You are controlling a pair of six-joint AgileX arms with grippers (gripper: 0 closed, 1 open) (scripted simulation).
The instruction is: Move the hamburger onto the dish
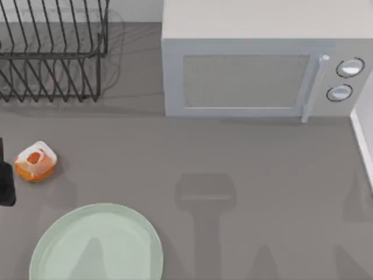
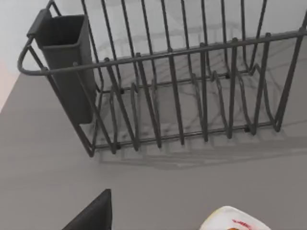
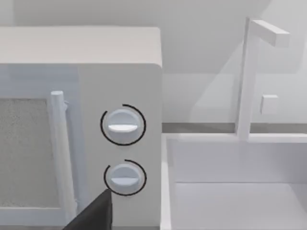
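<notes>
My left gripper [image 1: 6, 175] is low, just beside the hamburger [image 1: 35, 161], at its nine o'clock. I can't tell about its jaws. The dish [image 1: 96, 245] waits at five o'clock. Next I think I must grab the burger.

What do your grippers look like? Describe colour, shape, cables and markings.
The left gripper, at the top view's left edge beside the hamburger, is matte black, blocky and flat-sided. The right gripper, facing the microwave, is the same matte black with an angular edge. No cables or markings show.
</notes>
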